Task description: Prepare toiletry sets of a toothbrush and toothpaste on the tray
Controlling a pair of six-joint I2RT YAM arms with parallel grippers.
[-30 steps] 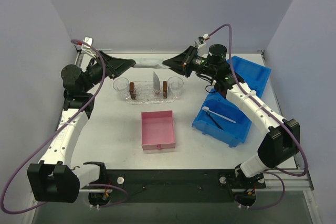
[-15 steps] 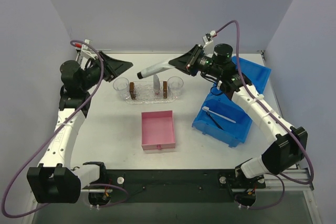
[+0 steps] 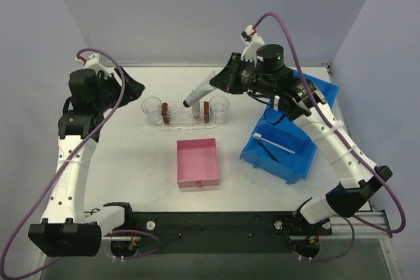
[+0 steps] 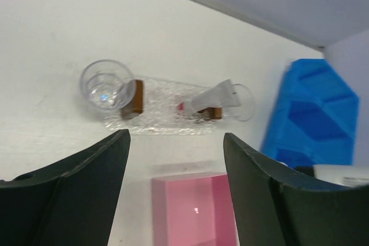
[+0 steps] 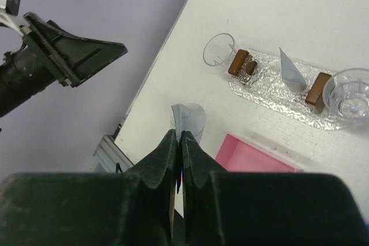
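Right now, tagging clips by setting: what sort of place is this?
Likely a robot lab cell: grey walls around a white table, left arm and right arm bolted at its near edge.

Left claw (image 4: 176,137) spread wide; tray (image 4: 161,128), toothpaste (image 4: 213,96), clear cup (image 4: 104,87) beyond.

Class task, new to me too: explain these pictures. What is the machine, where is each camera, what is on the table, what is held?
Two robot arms work at a table. One picture looks down from above; the two others come from wrist cameras. On the table: a clear tray with one toothpaste tube standing on it, two cups, a pink box, a blue bin holding a toothbrush. The right claw is shut on a second toothpaste tube; the left claw is open, empty.
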